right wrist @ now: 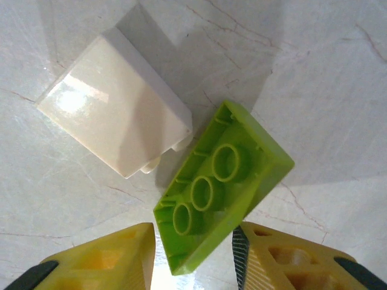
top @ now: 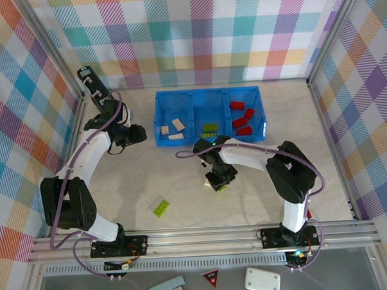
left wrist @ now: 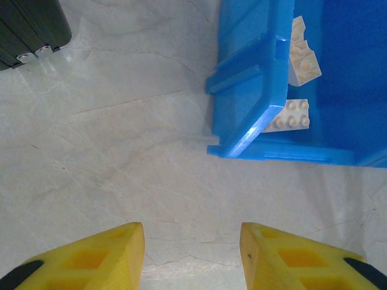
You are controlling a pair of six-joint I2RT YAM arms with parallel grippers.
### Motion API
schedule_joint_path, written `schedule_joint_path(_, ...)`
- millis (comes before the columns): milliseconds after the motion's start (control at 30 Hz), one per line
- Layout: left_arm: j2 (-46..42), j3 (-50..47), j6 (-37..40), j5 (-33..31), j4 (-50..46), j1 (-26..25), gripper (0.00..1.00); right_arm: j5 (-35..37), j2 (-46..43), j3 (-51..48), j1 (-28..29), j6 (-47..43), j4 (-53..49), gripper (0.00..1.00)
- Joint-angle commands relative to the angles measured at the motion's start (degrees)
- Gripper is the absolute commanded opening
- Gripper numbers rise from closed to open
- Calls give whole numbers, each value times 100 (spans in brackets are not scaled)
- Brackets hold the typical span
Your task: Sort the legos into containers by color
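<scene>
Left pincer (left wrist: 192,241): jaws apart, only bare table (left wrist: 121,151) between them. It hangs just beside the left end of the tray (top: 211,141), which sits at the middle of the table's far edge.

Right pincer (right wrist: 193,248): at mid-table, just on the near side of the tray. My pads lie to either side of a lime brick (right wrist: 221,181) with a gap that I can make out, so I read it as not yet clamped on that brick. The brick is hollow side up and skewed across my fingers. A cream brick (right wrist: 115,112) lies on the table to its left, touching one corner.

Handling (judgement): hard, stiff, very light plastic. The walls are glossy, so probably slippery. The best hold is square across two flat parallel side walls at mid-length. Skewed as it is, the brick may twist when lifted.

Count, left to right:
- Left compartment: three cream bricks (top: 178,124). With the one on the table, four cream.
- Other loose lime brick (top: 161,208): one, toward the near edge, left of centre.
- Middle compartment: two lime bricks (top: 210,127), as far as I can tell. With the two loose ones, four lime.
- Right compartment: four red bricks (top: 244,130).
</scene>
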Motion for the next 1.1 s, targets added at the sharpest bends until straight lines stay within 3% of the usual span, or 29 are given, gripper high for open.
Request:
schedule_joint_path(0,-3,33,113,131,14,63,46,-192,-211,66,40,461,-133,38)
schedule_joint_path(300,-8,35,112,150,16,64,46,-134,-122,26,53,910,-22,34)
schedule_joint_path(1067,-21,40,112,174,18,60,46,535,-149,187,53,1171,-399,9)
